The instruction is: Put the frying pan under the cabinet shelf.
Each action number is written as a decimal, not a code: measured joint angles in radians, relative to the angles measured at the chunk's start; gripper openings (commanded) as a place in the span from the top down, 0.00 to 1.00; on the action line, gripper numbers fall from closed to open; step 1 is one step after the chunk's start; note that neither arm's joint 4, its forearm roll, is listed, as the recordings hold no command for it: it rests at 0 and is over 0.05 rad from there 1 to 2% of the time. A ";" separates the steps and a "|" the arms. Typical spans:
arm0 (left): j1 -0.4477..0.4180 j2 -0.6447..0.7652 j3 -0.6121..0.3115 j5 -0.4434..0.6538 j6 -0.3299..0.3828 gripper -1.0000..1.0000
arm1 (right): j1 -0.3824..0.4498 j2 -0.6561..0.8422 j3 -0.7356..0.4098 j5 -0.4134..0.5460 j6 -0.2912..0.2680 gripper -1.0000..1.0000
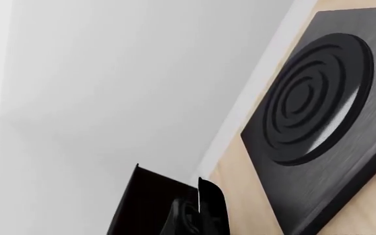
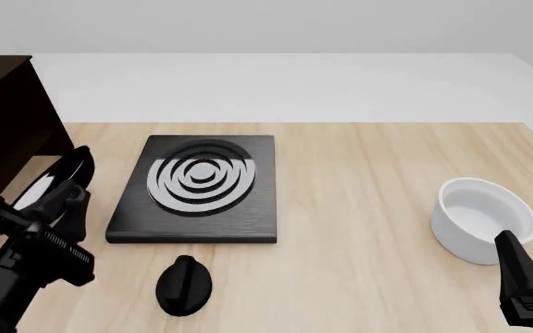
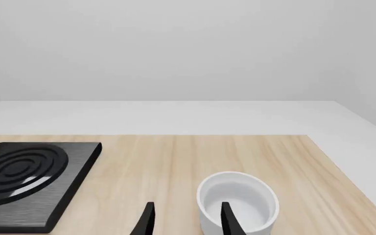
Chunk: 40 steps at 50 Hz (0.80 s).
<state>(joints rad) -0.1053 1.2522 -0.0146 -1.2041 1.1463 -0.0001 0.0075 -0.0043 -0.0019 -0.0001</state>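
Front view: one frying pan [image 2: 58,182], one cabinet shelf [image 2: 3,132], one bowl [image 2: 482,218].

Front cam: high, behind the arms, looking forward and down over the bench [image 2: 368,180]. Left wrist cam: close, rolled, facing the stove plate [image 1: 325,112]. Right wrist cam: low, level, facing forward. All three share the plate.

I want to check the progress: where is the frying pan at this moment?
In the front view, the frying pan is at the table's left side, tilted up at the left hand, between the stove plate and the dark cabinet shelf.
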 measured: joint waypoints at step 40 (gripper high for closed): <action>0.041 0.134 -0.077 0.000 -0.007 1.00 | 0.000 0.000 0.000 0.000 0.000 0.00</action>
<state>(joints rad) -0.0642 1.3864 -0.0919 -1.2043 1.1394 -0.0001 0.0075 -0.0043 -0.0019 -0.0002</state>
